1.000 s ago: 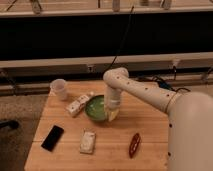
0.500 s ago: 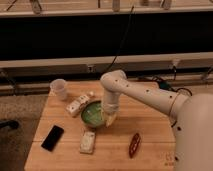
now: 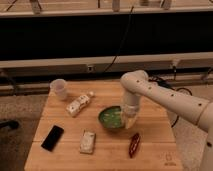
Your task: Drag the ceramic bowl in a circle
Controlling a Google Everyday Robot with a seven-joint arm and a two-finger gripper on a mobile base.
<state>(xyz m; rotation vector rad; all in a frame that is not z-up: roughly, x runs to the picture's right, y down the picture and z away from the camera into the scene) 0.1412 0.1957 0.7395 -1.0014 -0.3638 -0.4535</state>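
The gripper (image 3: 129,119) sits at the right rim of the bowl (image 3: 112,118), mid-table (image 3: 150,125). Obstacles near the bowl: bottle (image 3: 79,104) to its upper left, packet (image 3: 88,141) to its lower left, brown item (image 3: 134,144) just below right. Phone (image 3: 52,137) and cup (image 3: 59,88) stand further left. Bare wood lies to the right and behind.

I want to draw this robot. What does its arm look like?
The arm is creamy white and smooth, made of chunky rounded tube sections joined by a bulgy elbow. Dark cables run behind it. The gripper is at the end, down by the green ceramic bowl, and looks paler and see-through.
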